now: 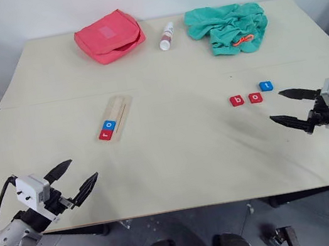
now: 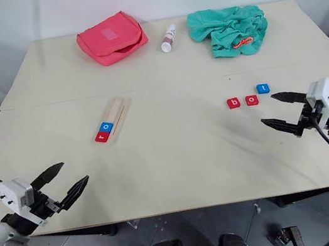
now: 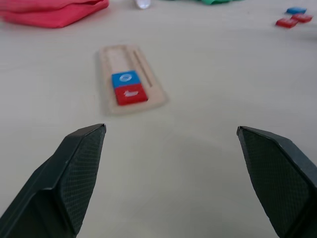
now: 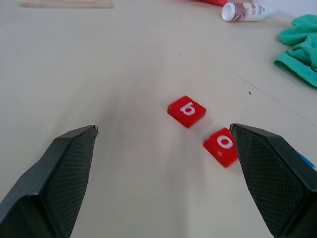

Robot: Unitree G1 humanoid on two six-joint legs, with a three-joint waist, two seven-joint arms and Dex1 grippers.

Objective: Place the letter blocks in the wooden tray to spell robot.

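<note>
The wooden tray (image 1: 115, 116), a pale narrow strip with a long groove, lies left of centre on the tabletop (image 1: 177, 159). Its near end holds a red r block (image 1: 105, 134) touching a blue o block (image 1: 109, 124) (letters likely, though small). Well apart to the right lie the flat square red b block (image 4: 186, 111), red o block (image 4: 220, 145) and blue block (image 1: 266, 86). Left tool (image 1: 72, 179) and right tool (image 1: 290, 106) hover wide open, empty.
</note>
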